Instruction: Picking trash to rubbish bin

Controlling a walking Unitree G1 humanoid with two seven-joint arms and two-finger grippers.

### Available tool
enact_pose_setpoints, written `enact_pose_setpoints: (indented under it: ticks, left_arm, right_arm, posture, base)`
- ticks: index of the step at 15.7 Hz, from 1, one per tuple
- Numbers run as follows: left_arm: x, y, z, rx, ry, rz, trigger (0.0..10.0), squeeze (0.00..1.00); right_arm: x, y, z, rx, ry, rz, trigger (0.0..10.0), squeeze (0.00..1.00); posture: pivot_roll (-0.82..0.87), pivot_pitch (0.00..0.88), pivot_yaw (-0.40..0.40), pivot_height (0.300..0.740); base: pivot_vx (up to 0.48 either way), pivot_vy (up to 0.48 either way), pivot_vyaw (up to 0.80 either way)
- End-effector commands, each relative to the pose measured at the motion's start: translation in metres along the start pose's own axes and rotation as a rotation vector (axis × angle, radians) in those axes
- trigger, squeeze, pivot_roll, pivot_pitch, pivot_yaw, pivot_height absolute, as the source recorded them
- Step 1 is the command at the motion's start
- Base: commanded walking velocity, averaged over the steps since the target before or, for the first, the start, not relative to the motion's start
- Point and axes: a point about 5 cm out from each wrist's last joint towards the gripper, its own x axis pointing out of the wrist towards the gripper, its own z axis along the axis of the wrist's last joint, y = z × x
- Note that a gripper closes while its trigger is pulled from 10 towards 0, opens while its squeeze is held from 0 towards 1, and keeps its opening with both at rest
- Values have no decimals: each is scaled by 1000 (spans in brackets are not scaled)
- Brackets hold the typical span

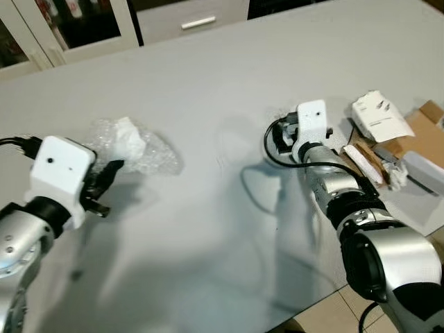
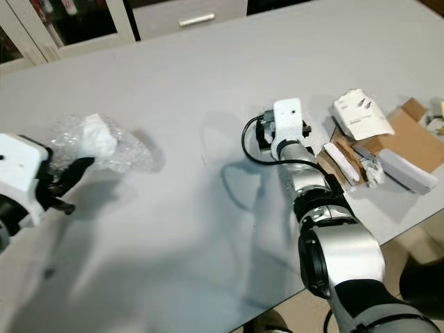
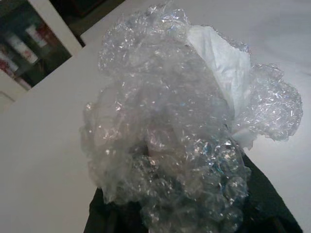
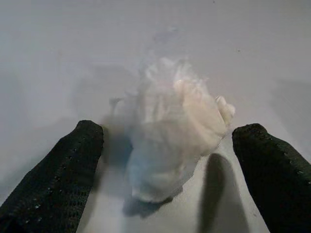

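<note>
A wad of clear bubble wrap (image 1: 135, 149) with a white tissue (image 3: 223, 63) tucked in it is held up over the grey table (image 1: 208, 69) at the left. My left gripper (image 1: 104, 186) is at the wad's near edge, and its black fingers (image 3: 265, 194) stand apart on either side of the wrap (image 3: 170, 136). Right of the table's middle, my right gripper (image 4: 170, 130) is open and low over the table. A crumpled white tissue (image 4: 180, 111) lies on the surface between its two fingers, apart from both. In the eye views the white wrist housing (image 1: 312, 121) hides that tissue.
A heap of cardboard pieces (image 1: 423, 132), white packets (image 1: 378, 118) and wrappers lies at the table's right edge, just beyond my right arm. White cabinets with glass doors (image 1: 76, 24) and a drawer (image 1: 198, 22) stand behind the table. The table's front edge runs near my right elbow, with tiled floor (image 1: 333, 312) below.
</note>
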Motion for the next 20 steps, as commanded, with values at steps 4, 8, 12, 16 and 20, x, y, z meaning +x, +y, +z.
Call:
enact_pose_setpoints:
  ticks: [4,8,12,16,20]
  left_arm:
    - [-10,1,4,11,11,-8,10000,0]
    - [-14,-1,4,9,27,-13,10000,0]
    - [-17,0,3,-39,28,25,10000,0]
    - [-18,-3,0,-21,42,11,10000,0]
    - [-19,-6,-2,-31,47,21,10000,0]
  right_arm:
    - [-1,-6,-1,41,2,-6,0,0]
    - [-1,-7,-1,56,-10,2,0,0]
    - [-1,-6,-3,61,-6,-10,0,0]
    - [-1,-7,-2,68,-15,-15,0,0]
    - [-1,-6,-2,67,-16,-7,0,0]
  posture:
    - [430,277,-2,740]
    - [442,276,-16,740]
    - [452,273,-22,740]
    - [453,263,-22,740]
    - [451,252,-29,740]
  base:
    - [0,0,0]
    - [0,0,0]
    - [0,0,0]
    - [0,0,0]
    - [0,0,0]
